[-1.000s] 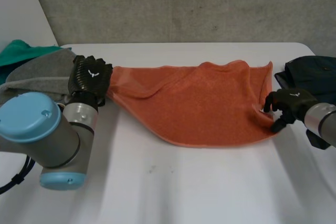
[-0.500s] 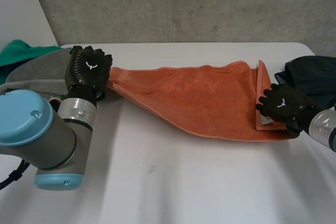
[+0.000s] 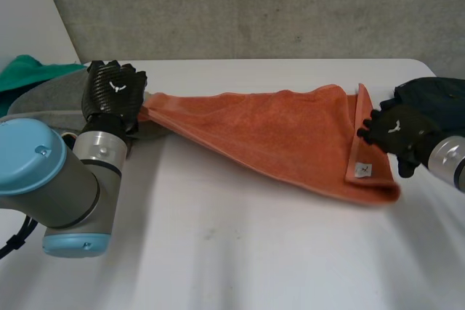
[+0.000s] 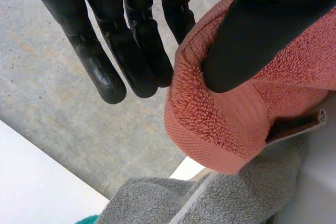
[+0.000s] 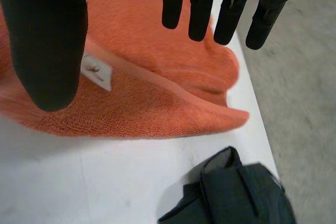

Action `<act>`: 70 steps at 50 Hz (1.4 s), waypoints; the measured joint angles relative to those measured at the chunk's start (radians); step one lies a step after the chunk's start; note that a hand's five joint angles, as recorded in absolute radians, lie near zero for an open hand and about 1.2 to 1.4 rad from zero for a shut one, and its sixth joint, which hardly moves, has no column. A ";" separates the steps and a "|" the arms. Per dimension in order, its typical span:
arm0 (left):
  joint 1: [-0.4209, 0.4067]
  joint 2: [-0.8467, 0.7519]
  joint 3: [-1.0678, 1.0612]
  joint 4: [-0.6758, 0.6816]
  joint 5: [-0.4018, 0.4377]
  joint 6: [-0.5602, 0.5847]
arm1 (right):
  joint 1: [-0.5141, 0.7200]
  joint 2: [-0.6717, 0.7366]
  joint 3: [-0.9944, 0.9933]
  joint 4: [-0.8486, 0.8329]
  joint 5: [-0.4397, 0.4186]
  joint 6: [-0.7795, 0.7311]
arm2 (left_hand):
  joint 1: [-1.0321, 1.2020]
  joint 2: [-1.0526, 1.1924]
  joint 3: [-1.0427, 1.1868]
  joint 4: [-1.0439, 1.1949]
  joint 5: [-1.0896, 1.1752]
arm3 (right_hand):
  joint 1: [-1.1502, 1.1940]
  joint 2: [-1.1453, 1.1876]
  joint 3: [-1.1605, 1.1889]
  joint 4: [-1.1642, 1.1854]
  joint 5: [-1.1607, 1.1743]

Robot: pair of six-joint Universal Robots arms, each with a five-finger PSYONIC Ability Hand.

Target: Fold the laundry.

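towel (image 3: 276, 136) across table (image 3: 240, 252) between left hand (image 3: 112, 96) and right hand (image 3: 396, 130), second towel (image 3: 51, 99) beside left hand, garment (image 3: 436, 96) beside right hand

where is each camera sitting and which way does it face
Head view: behind and between the arms, looking down on the table; shows left hand and right hand.
Left wrist view: on that wrist, along the palm; its thumb pinches the orange towel corner.
Right wrist view: along the open right palm, orange towel and dark garment below.
All three share the orange towel.
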 measured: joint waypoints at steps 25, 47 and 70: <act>0.040 0.047 -0.010 -0.032 0.003 -0.001 | 0.007 0.021 -0.134 0.271 -0.119 -0.100 | 0.000 0.000 0.000 0.000 0.000 | -0.045 -0.070 -0.054 -0.037 0.005; 0.048 0.049 -0.015 -0.031 0.003 -0.003 | 0.063 0.220 -0.120 0.262 -0.134 -0.349 | 0.000 0.000 0.000 0.000 0.000 | 0.253 0.241 0.255 0.271 0.301; 0.056 0.209 -0.022 -0.170 0.001 -0.004 | -0.055 -0.131 -0.121 0.229 -0.044 0.027 | 0.000 0.000 0.000 0.000 0.000 | 0.743 0.784 0.822 0.849 0.830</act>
